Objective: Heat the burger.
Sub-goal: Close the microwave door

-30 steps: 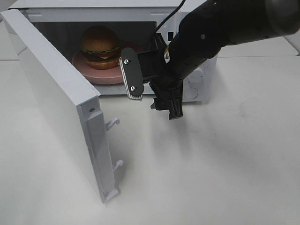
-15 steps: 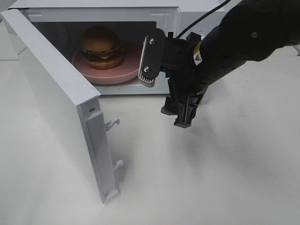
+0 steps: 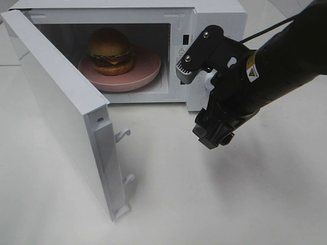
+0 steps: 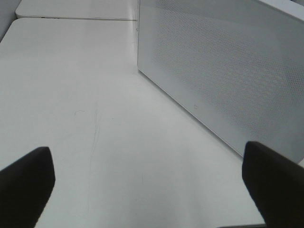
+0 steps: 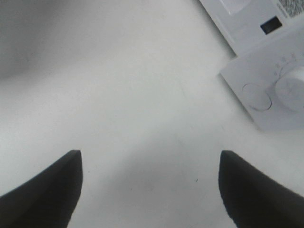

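Counter (image 3: 245, 204) first: plain matte white, faint scuffs in the left wrist view, and you get nothing of the room beyond it. Microwave (image 3: 217, 15) sits at the back, white, cavity facing you. Its door (image 3: 56, 102) is swung wide to the left, so heating can't start yet. Pink plate (image 3: 149, 69) lies inside the cavity with the burger (image 3: 110, 50) upright on it, toward the left side; loaded and ready, by my read. Right pincer (image 5: 151, 190) hangs spread, pinching nothing, just in front of the control panel (image 5: 259, 92), outside the cavity and out of the door's swing. Left pincer (image 4: 147, 190) is spread too, nothing between its tips, high over the counter beside the door's perforated outer face, likely parked there to push it shut. Knob (image 5: 295, 85) is untouched; you'd turn it once the door closes.
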Controlling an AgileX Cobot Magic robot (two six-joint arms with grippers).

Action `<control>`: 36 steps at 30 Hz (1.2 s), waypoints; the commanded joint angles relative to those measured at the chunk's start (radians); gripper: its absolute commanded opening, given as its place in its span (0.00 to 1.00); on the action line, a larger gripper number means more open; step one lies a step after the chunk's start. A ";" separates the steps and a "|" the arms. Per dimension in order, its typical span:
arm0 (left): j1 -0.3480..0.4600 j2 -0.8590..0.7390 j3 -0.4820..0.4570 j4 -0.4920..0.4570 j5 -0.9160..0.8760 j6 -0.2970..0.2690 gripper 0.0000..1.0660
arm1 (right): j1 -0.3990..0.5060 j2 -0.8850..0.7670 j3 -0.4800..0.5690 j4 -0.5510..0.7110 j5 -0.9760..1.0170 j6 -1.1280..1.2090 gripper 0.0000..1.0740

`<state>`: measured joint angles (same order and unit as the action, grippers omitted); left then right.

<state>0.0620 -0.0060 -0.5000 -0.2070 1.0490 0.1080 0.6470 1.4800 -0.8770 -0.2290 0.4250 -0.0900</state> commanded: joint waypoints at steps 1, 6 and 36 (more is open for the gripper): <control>0.005 -0.024 0.002 -0.003 -0.014 -0.004 0.96 | -0.003 -0.028 0.021 0.001 0.025 0.098 0.71; 0.005 -0.024 0.002 -0.003 -0.014 -0.004 0.96 | -0.003 -0.083 0.068 0.001 0.075 0.199 0.71; 0.005 -0.024 0.002 -0.003 -0.014 -0.004 0.96 | -0.003 -0.273 0.194 0.003 0.293 0.259 0.71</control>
<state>0.0620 -0.0060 -0.5000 -0.2070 1.0490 0.1080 0.6470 1.2170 -0.6880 -0.2280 0.7060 0.1640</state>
